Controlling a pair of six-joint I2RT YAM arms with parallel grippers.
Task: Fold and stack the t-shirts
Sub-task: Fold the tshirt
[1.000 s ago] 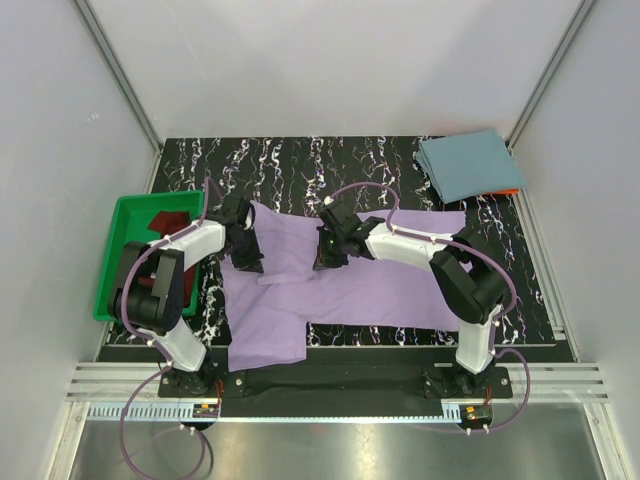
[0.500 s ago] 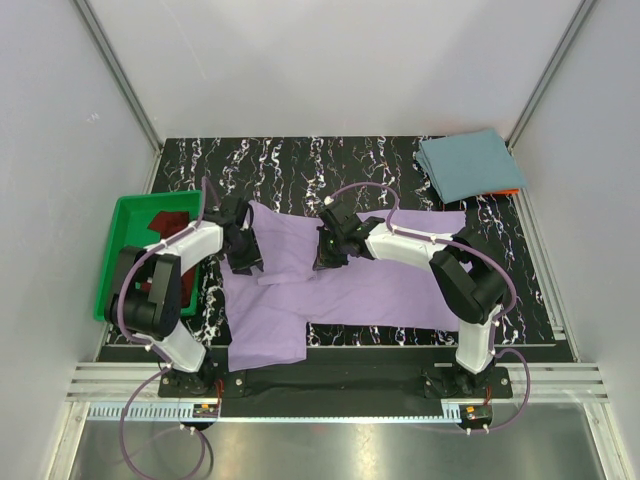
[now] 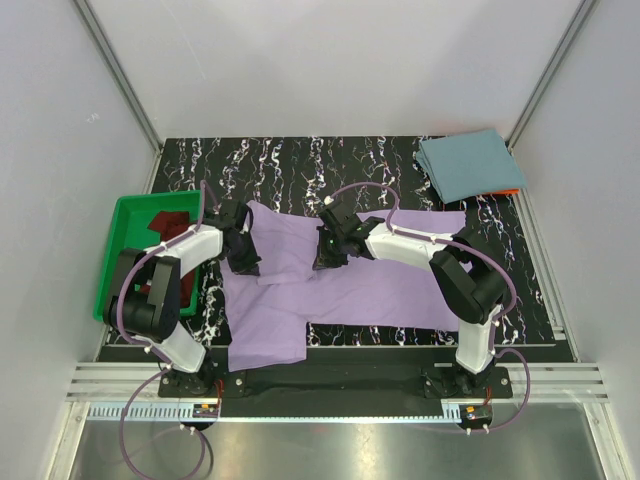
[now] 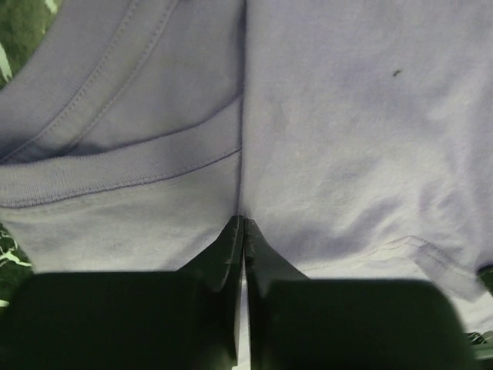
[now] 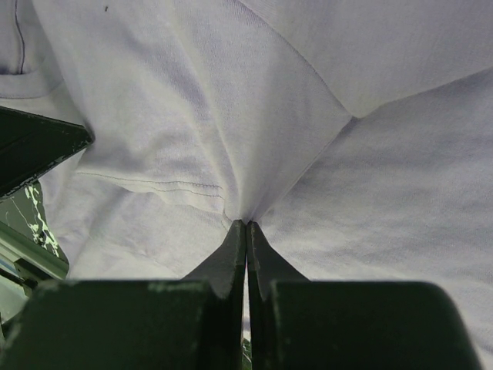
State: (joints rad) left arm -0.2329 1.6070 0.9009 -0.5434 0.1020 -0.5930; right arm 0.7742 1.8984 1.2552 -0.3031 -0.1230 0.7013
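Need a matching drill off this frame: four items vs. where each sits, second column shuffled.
1. lavender t-shirt
2. teal t-shirt
3. maroon t-shirt
4. green tray

a. folded, far right corner
b. far left side
c. inside the tray
d. spread out across the middle

Pairs: 1-d, 2-a, 3-c, 4-b

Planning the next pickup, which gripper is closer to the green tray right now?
Left. The left gripper pinches the lavender shirt just beside the green tray; the right gripper pinches the same shirt farther off, near the table's middle.
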